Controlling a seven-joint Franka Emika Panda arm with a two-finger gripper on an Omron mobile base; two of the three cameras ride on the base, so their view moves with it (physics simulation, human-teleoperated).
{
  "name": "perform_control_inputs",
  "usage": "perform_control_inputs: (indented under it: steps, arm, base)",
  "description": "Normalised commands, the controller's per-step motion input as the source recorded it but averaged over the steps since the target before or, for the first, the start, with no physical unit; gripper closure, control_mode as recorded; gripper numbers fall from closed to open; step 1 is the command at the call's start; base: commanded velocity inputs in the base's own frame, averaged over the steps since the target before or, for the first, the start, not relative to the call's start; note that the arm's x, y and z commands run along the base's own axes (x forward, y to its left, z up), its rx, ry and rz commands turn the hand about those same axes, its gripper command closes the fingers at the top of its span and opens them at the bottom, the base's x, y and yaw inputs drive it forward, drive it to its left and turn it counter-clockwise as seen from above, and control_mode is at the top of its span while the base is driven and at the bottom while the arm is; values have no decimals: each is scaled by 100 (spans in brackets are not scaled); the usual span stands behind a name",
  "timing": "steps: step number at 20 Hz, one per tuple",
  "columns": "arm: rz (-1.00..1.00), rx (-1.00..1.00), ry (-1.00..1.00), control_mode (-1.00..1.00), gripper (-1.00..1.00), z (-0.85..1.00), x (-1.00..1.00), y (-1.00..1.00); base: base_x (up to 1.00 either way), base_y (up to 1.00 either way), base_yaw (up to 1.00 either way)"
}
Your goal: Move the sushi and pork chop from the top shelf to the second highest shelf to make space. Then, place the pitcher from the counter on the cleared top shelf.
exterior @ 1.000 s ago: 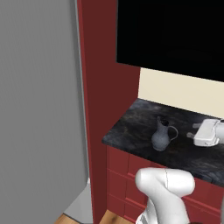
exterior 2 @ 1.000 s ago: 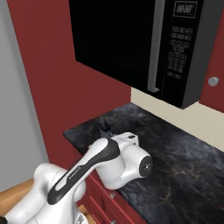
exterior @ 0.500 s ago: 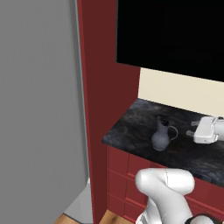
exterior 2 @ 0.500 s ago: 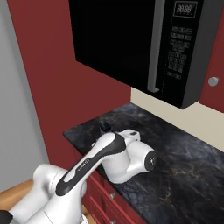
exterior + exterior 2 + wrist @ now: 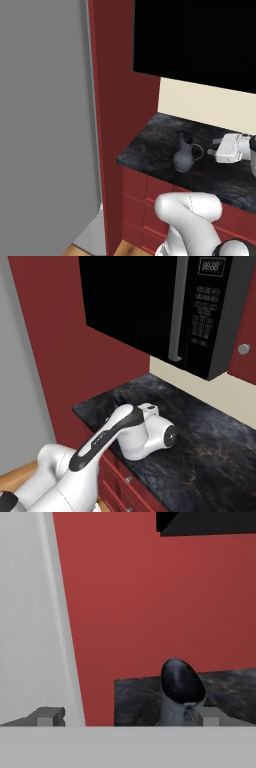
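The dark blue-grey pitcher [image 5: 186, 154] stands upright near the left end of the black speckled counter [image 5: 150, 145]. My gripper [image 5: 214, 148] hovers just to its right at about its height, pointing at it, apart from it. In the hand view the pitcher [image 5: 181, 698] rises close in front, near the right fingertip [image 5: 210, 716], while my gripper [image 5: 130, 717] is open with nothing held. In the right base view my own arm covers most of the pitcher. The sushi, the pork chop and both shelves are out of view.
A black microwave [image 5: 210, 306] hangs above the counter [image 5: 210, 436]. A dark red wall panel [image 5: 112, 100] bounds the counter's left end, with a flat grey surface [image 5: 45, 125] beyond it. Red drawer fronts [image 5: 140, 195] sit below the counter.
My hand has crept a little to the left, closer to the pitcher. The jaws stay wide and the pitcher has not moved.
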Motion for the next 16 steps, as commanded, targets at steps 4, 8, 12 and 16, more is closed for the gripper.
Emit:
perform_control_inputs:
  steps: [4,8,12,16]
  arm:
    - [0,0,0,-100,-100,-18,18,0]
    - [0,0,0,-100,-100,-16,18,0]
    - [0,0,0,-100,-100,-13,19,0]
    - [0,0,0,-100,-100,-11,18,0]
  base:
    - [0,0,0]
    - [0,0,0]
    - [0,0,0]
    - [0,0,0]
